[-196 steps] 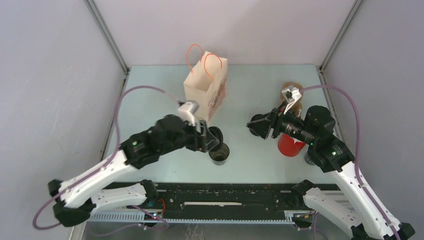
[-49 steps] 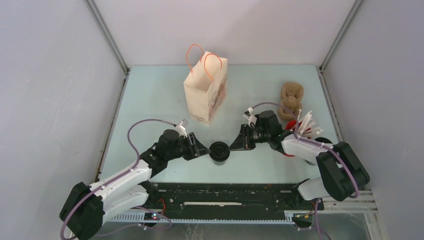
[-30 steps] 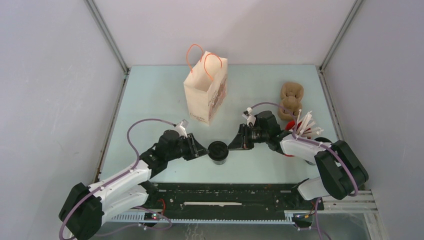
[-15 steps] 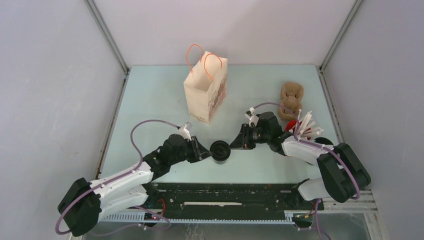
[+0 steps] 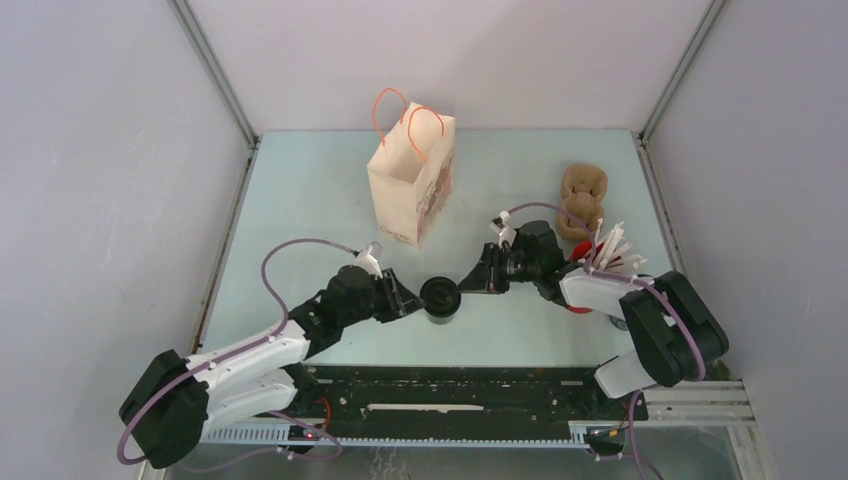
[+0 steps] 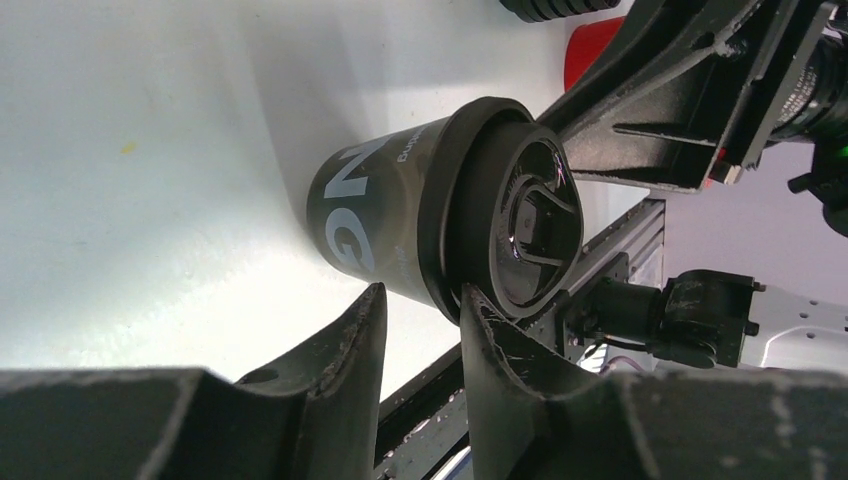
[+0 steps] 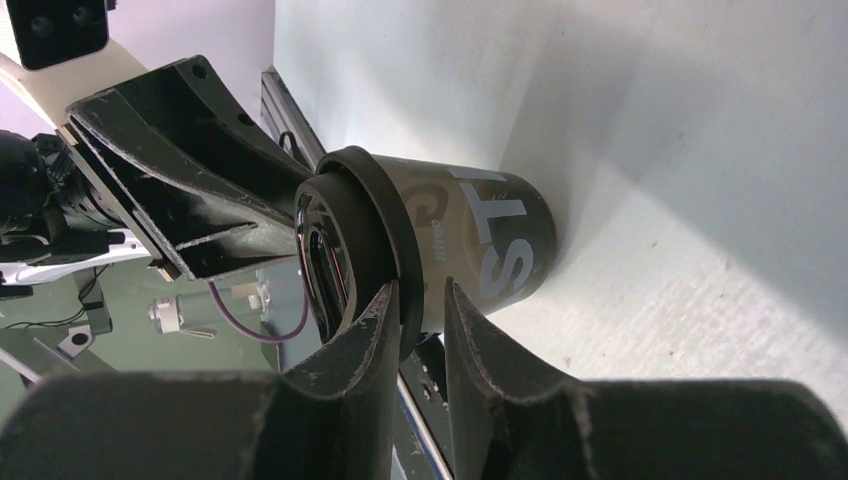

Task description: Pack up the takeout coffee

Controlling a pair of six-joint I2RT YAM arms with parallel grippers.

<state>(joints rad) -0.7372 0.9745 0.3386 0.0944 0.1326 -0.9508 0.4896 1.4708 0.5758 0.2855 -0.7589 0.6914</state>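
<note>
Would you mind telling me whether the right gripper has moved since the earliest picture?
Yes. The right gripper has moved left and nearer, away from the brown pulp carrier, up to the black coffee cup.

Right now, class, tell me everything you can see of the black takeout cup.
The black takeout cup is small, round, tapered, apparently paper, with pale lettering on its wall and a glossy black lid fitted on. It stands upright on the pale table, nearer than the paper bag. The left tool and right tool meet its lid rim from opposite sides, jaws nearly closed; whether either pinches it is unclear.
</note>
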